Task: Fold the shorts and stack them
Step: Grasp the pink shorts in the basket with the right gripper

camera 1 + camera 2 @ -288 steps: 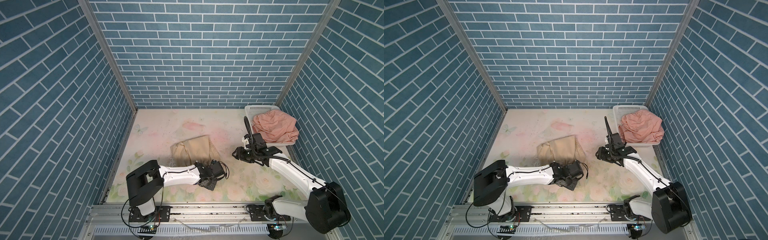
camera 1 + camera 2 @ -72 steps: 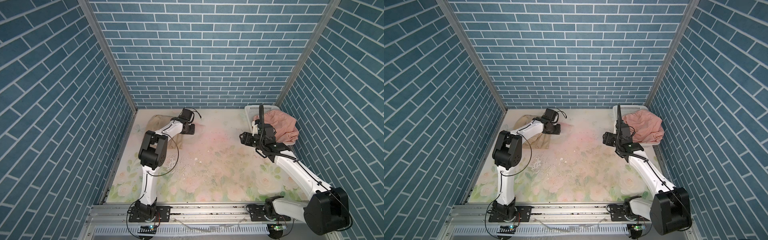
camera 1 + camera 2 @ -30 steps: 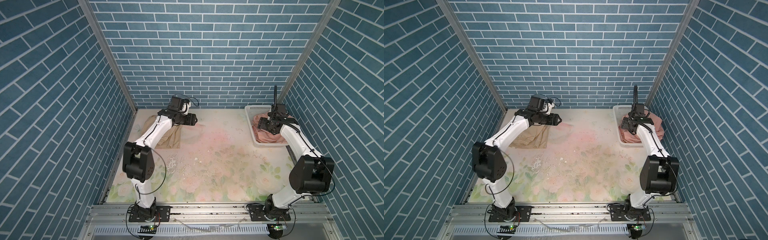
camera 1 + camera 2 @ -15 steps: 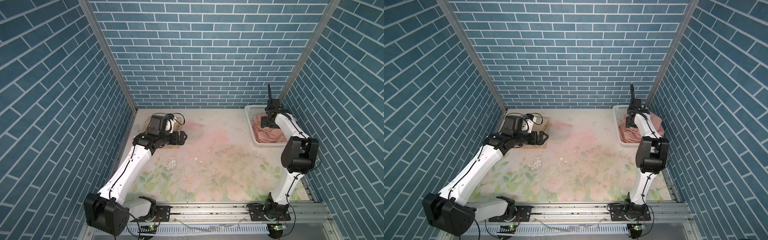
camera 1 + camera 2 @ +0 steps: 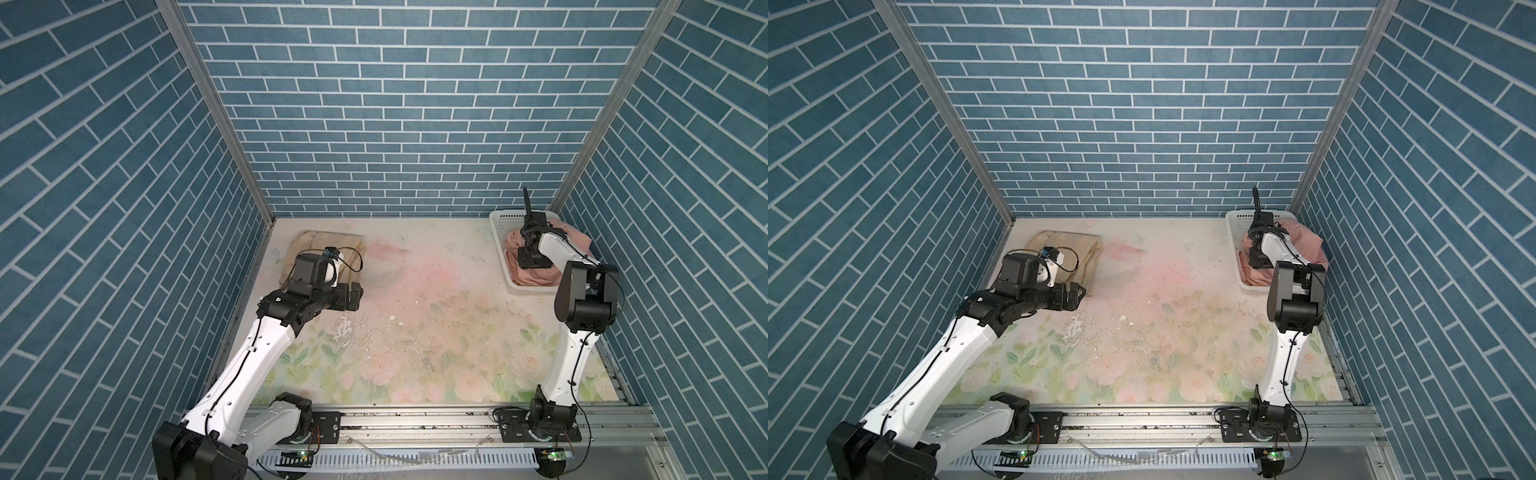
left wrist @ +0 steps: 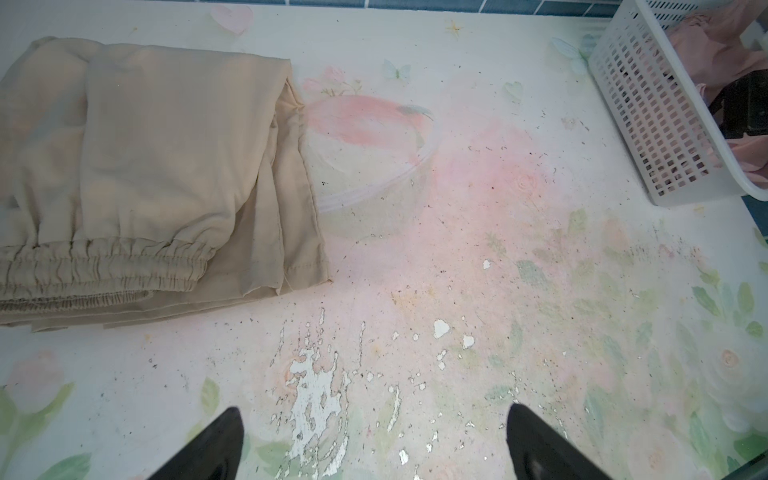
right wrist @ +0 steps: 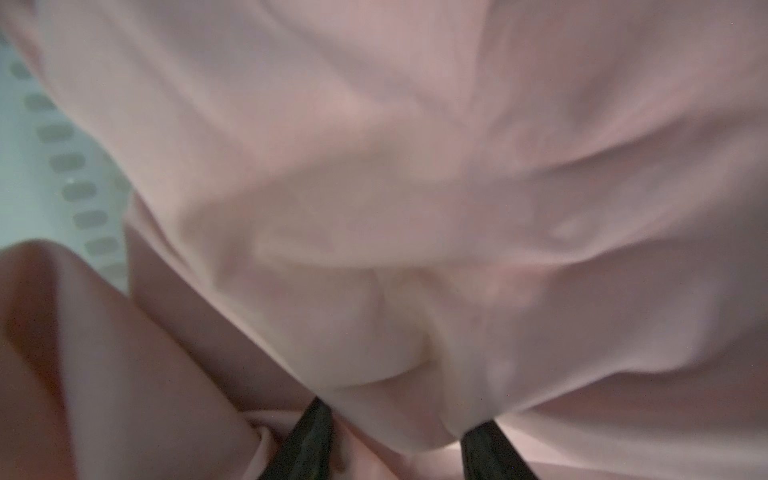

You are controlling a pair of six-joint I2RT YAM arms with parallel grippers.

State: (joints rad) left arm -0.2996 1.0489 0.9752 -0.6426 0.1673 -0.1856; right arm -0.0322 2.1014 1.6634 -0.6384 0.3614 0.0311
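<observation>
Pinching one fold of the pink shorts (image 7: 415, 166), right fingers (image 7: 307, 436) could slip or drag the basket (image 5: 498, 224); left fingers (image 6: 208, 449) spread, empty.

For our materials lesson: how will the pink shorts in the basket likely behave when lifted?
Probably floppy: the pink shorts lie crumpled in soft folds, so they should sag. Likely light, bulging between the fingers of the right gripper. Trailing cloth might snag the basket rim.

Shorts being kept well apart.
The folded shorts (image 5: 307, 241) are being borne by the table (image 5: 415, 324), far left; the other shorts (image 5: 579, 241) are being contained in the basket (image 5: 498, 237), far right.
</observation>
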